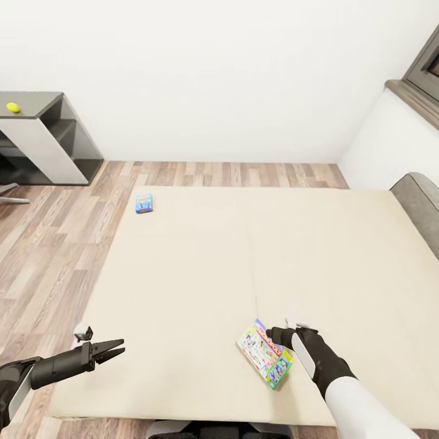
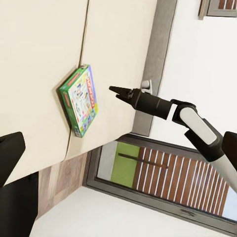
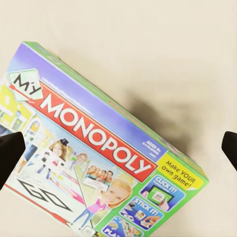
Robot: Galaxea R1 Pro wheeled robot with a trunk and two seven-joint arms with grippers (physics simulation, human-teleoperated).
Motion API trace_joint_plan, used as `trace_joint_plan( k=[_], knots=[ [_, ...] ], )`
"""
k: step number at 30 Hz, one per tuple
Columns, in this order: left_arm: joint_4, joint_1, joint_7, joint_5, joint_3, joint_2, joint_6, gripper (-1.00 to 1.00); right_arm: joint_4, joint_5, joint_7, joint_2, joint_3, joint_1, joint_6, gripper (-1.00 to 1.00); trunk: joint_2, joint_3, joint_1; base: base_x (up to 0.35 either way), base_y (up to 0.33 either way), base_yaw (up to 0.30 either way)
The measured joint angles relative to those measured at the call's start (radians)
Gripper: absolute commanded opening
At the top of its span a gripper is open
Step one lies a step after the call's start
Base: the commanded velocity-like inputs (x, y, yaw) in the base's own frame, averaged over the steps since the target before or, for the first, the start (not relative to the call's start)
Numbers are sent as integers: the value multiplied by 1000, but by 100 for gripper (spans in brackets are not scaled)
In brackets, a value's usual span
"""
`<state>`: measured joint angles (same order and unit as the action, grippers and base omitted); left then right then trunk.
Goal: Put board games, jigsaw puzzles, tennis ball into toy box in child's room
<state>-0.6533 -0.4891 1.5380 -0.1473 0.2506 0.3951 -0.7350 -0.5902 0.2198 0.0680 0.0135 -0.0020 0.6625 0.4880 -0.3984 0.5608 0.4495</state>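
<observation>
The bed (image 1: 201, 268) fills most of the head view, its beige mattress running from the near edge out to 12 o'clock, with the grey headboard (image 1: 421, 201) at 3 o'clock. Two board games lie flat on it, well apart. The Monopoly box (image 1: 265, 353) sits near the bed's front edge at about 5 o'clock, lid up, turned at a slant. The small blue game (image 1: 144, 203) lies at the far left corner of the mattress, around 11 o'clock.

The right end effector (image 1: 277, 334) hangs just over the Monopoly box's far right edge. In the right wrist view its two dark fingertips (image 3: 10, 150) stand wide apart at either side of the frame, with the Monopoly box (image 3: 94, 148) below them and between them; neither tip touches it. The left wrist view shows the same box (image 2: 79, 98) on the mattress with the right end effector (image 2: 117, 91) just beside it, clear of the cardboard.

The left end effector (image 1: 116, 348) hovers over the bed's left edge at 8 o'clock, its fingers wide apart, gripping nothing.

At 10 o'clock, across the wood floor (image 1: 42, 256), the tennis ball (image 1: 13, 108) rests on the dark grey cabinet (image 1: 42, 103) against the white wall (image 1: 213, 73).
</observation>
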Motion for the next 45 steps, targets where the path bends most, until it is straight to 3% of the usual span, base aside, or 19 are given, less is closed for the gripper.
trace_joint_plan(
  k=[45],
  knots=[
    [0, 0, -2, 0, 0, -1, 0, 100, 0, 0, -3, 0, 1, 0, 0, 100, 0, 74, 0, 0, 0, 0]
  ],
)
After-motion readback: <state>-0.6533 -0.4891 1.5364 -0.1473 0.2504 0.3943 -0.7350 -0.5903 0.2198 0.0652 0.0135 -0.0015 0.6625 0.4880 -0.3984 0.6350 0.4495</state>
